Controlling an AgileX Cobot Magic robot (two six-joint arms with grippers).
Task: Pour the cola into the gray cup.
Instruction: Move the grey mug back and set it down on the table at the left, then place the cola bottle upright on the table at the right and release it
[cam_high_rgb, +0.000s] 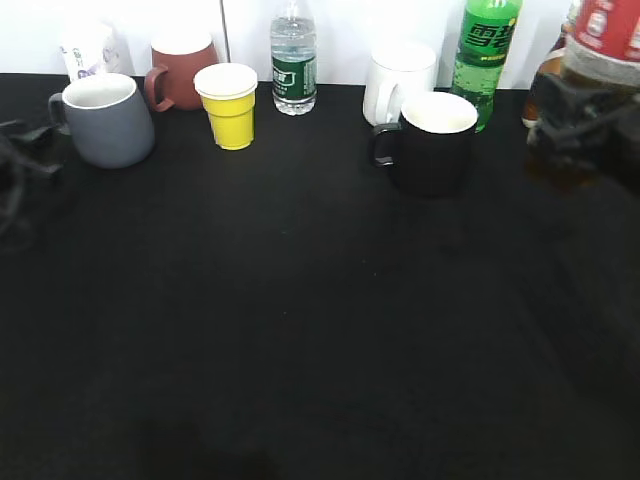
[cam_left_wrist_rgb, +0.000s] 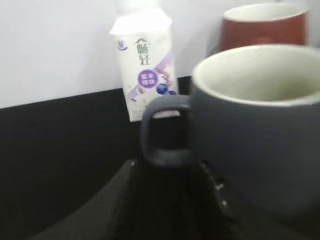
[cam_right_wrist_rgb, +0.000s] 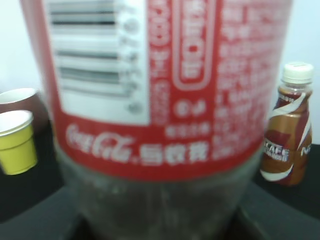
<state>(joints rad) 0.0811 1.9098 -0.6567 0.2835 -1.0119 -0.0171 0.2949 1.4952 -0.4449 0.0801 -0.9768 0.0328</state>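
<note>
**Right gripper on cola at far right; gray cup at far left**

Cola (cam_high_rgb: 607, 40) sits at the exterior view's top right edge, red label showing, dark liquid below it. Right gripper (cam_high_rgb: 578, 110) is clamped around the bottle's lower body; the right wrist view is filled by the cola (cam_right_wrist_rgb: 160, 100) with dark gripper parts at both bottom corners. A small brown coffee bottle (cam_right_wrist_rgb: 289, 125) stands behind to the right, a yellow cup (cam_right_wrist_rgb: 16, 142) to the left.

Gray cup (cam_high_rgb: 108, 118) is upright at far left of the black table (cam_high_rgb: 300, 330), handle facing left. Left gripper (cam_high_rgb: 20, 160) is a dark shape just left of it; its jaws are partly open. Left wrist view: cup handle (cam_left_wrist_rgb: 162, 132) close in front, dark gripper body below it, contact unclear. White carton (cam_left_wrist_rgb: 145, 70) and maroon mug (cam_left_wrist_rgb: 262, 27) stand behind.

Back row: water bottle (cam_high_rgb: 293, 60), white mug (cam_high_rgb: 398, 80), black mug (cam_high_rgb: 432, 140), green bottle (cam_high_rgb: 485, 55).
</note>
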